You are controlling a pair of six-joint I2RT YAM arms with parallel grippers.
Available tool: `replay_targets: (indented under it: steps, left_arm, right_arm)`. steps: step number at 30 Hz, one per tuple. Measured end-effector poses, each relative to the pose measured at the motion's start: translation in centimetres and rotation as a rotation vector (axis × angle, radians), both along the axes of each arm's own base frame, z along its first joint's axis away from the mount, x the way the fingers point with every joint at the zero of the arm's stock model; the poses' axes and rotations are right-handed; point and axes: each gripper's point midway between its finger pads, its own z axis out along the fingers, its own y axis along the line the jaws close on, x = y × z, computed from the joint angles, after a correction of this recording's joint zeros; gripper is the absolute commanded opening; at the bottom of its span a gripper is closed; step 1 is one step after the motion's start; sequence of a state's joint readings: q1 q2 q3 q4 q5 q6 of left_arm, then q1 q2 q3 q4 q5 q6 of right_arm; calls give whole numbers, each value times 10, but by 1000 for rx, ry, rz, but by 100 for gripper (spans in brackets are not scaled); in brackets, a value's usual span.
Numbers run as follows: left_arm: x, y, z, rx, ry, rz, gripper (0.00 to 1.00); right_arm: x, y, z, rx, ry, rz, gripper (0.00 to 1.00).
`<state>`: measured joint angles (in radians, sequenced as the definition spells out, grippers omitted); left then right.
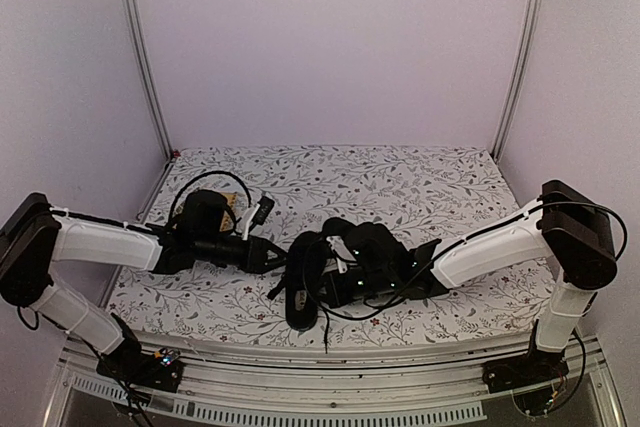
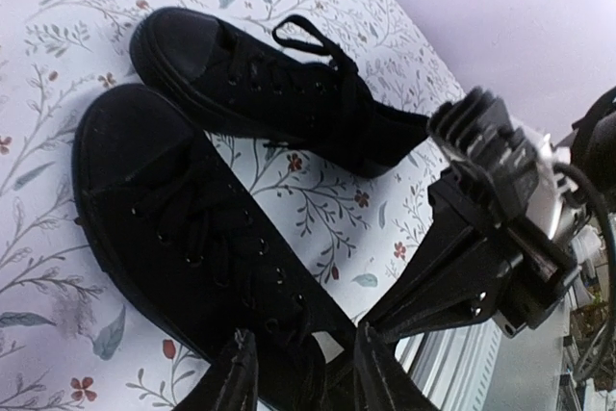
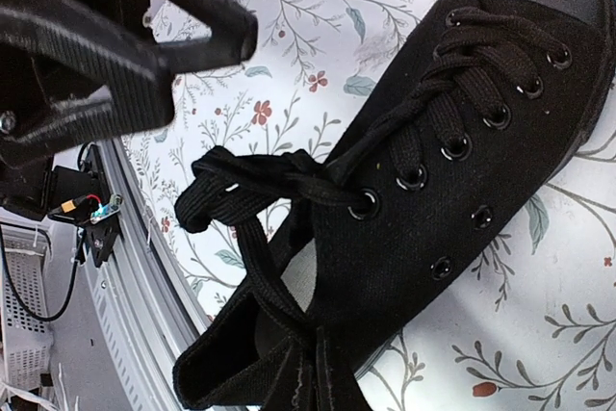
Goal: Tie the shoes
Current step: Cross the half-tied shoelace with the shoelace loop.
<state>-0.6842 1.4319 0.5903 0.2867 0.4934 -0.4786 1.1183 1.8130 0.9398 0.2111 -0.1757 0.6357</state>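
The left tool was open, its two fingers parted over the heel end of the nearer shoe with nothing pinched between them. That black canvas shoe lay directly ahead of the tool with its toe pointing away. The farther shoe lay just beyond it, angled off to the tool's right, on the floral-patterned table.

The right tool was closed, its tips meeting at that same heel opening, just beside the left tool's right-hand finger (whether a lace was caught in them could not be told). In the right wrist view, a loose lace loop trailed from the top eyelets to the tool's left. One strand ran back toward the tool to its closed tips.
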Motion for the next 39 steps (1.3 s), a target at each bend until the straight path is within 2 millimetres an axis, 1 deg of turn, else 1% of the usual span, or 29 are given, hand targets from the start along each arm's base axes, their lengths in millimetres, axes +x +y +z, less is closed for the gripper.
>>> replay_targets:
  steps: [4,7,14,17,18,24,31,33,39]
  left_arm:
    - [-12,-1,-14,36,36,-66,30]
    - [-16,0,-21,57,55,-92,25]
    - [-19,0,-28,80,71,-110,12]
    - [-20,1,-30,85,79,-111,1]
    - [-20,1,-30,86,78,-113,0]
    - [-20,0,-28,76,78,-116,0]
    - [-14,-5,-18,36,61,-96,0]
    - [-12,-5,-16,27,58,-87,0]
    - [-8,-6,-12,14,53,-74,0]
  right_arm:
    - [0,1,1,2,-1,0,2]
    - [0,1,1,2,-1,0,2]
    - [0,1,1,3,-1,0,2]
    - [0,1,1,3,-1,0,2]
    - [0,1,1,2,-1,0,2]
    - [0,1,1,2,-1,-1,2]
    - [2,-1,0,-8,-4,-9,2]
    - [3,1,2,-10,-7,-13,2]
    - [15,8,17,18,-31,-35,2]
